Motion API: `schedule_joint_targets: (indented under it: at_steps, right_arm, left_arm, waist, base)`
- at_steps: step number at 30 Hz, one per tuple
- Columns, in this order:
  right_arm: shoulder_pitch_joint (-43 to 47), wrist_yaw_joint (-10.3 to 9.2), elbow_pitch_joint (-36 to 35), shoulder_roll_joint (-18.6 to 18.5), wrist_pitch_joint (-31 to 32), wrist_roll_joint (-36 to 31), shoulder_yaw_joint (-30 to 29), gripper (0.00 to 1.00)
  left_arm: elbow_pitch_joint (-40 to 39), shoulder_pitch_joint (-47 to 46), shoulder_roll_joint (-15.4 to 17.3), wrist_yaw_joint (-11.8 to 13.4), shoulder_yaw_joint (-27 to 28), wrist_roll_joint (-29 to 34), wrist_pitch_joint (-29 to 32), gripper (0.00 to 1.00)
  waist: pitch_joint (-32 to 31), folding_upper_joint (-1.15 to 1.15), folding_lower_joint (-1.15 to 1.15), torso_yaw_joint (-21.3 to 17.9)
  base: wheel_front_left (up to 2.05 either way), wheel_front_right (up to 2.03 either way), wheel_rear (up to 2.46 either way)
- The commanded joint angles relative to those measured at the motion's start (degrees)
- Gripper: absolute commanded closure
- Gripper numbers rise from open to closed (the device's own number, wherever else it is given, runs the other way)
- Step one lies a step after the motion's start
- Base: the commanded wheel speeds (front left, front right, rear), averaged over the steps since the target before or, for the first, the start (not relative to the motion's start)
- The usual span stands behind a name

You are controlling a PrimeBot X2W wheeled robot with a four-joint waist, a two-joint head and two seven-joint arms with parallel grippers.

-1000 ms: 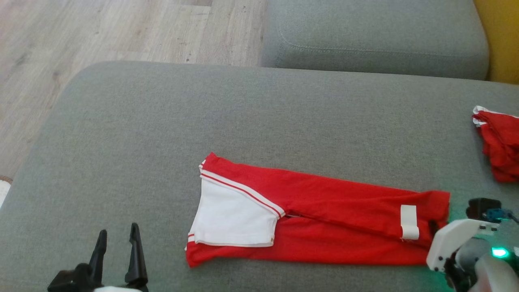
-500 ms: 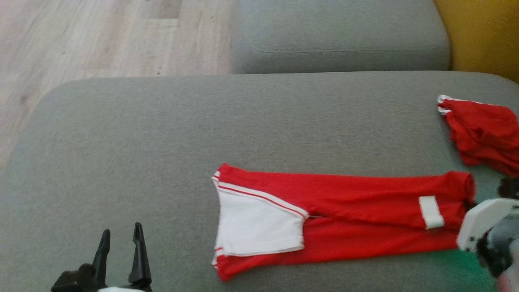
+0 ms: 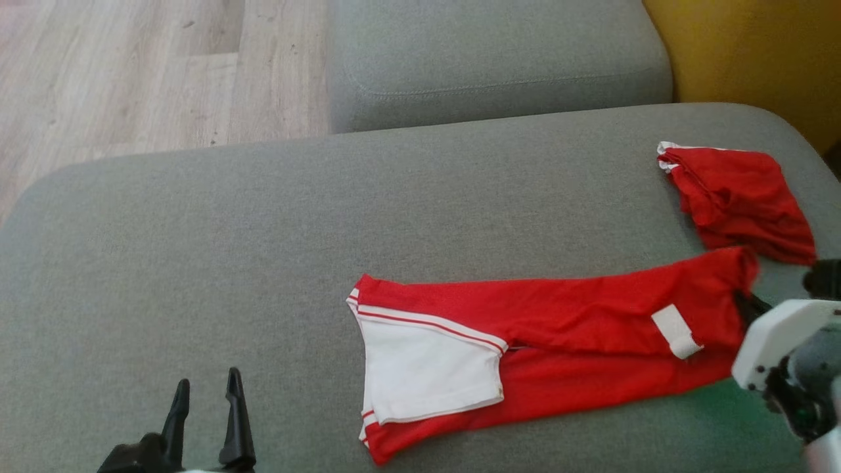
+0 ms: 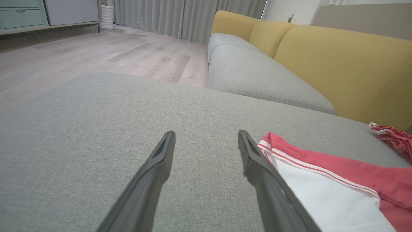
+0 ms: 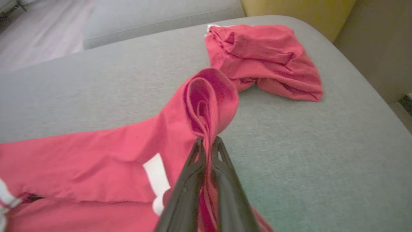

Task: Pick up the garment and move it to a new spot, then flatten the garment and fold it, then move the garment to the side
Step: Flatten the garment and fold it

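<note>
Long red-and-white garment (image 3: 578, 309) on coarse grey cushion (image 3: 197, 263) — rolled end in tight pinch of right gripper (image 5: 207, 142), left gripper (image 4: 206, 134) spread

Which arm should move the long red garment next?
Right. The right tool is shut on the bunched end of the long red garment. The left tool is open, holding nothing, near the other end.

The garment (image 3: 578, 315) lies across the cushion (image 3: 197, 263); a cloth bundle (image 3: 736, 190) sits just behind its right end.
</note>
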Motion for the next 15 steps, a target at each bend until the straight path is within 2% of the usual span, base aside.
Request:
schedule_joint_targets:
  at_steps: [1,9,15]
  right_arm:
    - [-1.23,0.37,-4.42,-0.62,0.85,1.14,1.75,1.00]
    - [3.03,0.37,-20.19,2.69,6.95,6.80,9.01,1.00]
    - [3.01,0.37,-24.18,8.27,8.01,10.21,14.39,1.00]
  left_arm:
    - [-1.43,-2.96,0.46,0.09,1.91,0.57,-0.55,0.00]
    - [-1.34,-3.59,0.83,-0.12,1.76,0.48,-0.22,0.00]
    - [-1.22,-4.33,0.98,-0.48,1.38,0.53,0.06,0.00]
  waist:
    - [-0.20,0.00,0.00,-0.05]
    - [-0.89,0.00,0.00,0.95]
    - [-0.86,0.00,0.00,3.33]
  base:
    - [0.00,0.00,0.00]
    - [0.00,0.00,0.00]
    - [0.00,0.00,0.00]
